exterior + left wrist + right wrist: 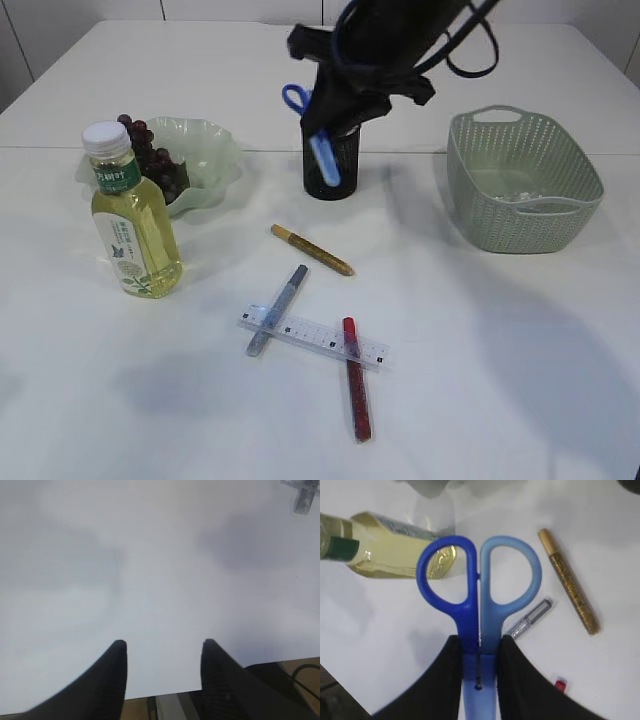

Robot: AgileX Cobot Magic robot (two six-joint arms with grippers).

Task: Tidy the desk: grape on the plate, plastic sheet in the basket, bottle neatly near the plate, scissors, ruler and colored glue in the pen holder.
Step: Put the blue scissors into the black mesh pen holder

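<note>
Gold glue pen (pixel 312 250) lies between bottle (pixel 133 217) and pen holder (pixel 330 168).

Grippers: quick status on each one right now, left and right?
Left gripper: open, holding nothing, over bare table.
Right gripper: shut on the scissors, gripped below the handles, above the table in front of the pen holder.

black arm (pixel 370 50) with looping black cables; smooth, tapered matte black fingers (pixel 112 680).
</note>
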